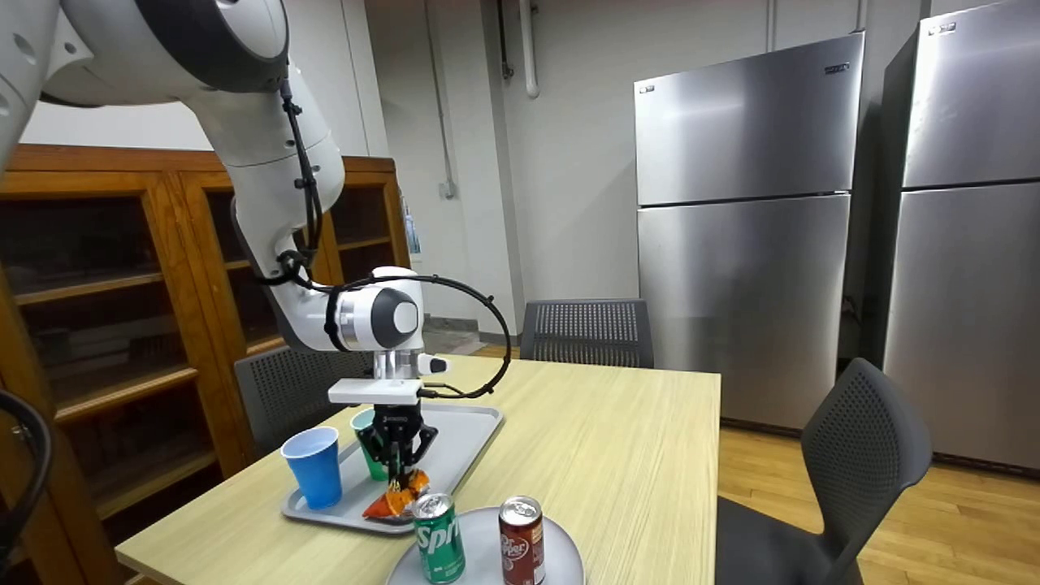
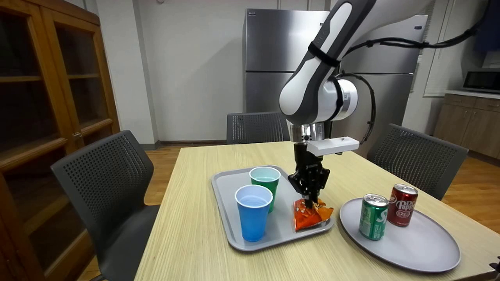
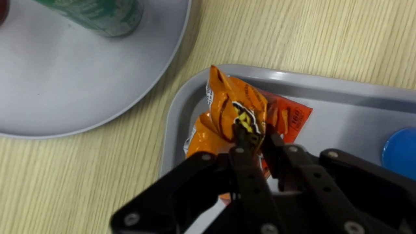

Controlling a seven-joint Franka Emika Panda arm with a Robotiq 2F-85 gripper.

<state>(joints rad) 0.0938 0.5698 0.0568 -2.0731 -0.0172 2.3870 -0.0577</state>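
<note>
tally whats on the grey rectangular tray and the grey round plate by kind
Cups: 2 (blue tapered plastic cup, green tapered plastic cup)
Cans: 2 (green cylindrical metal can, dark red cylindrical metal can)
Bags: 1 (crumpled orange-and-red snack bag)
Total: 5

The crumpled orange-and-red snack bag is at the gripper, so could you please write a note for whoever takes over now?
Gripper: jaws closing on a fold of the snack bag.
Where: bag at a corner of the grey rectangular tray, also bearing a blue cup and green cup; green Sprite can and dark red Dr Pepper can on the round grey plate.
Done: gripper brought down to the bag.
Left: bag not yet lifted.
</note>
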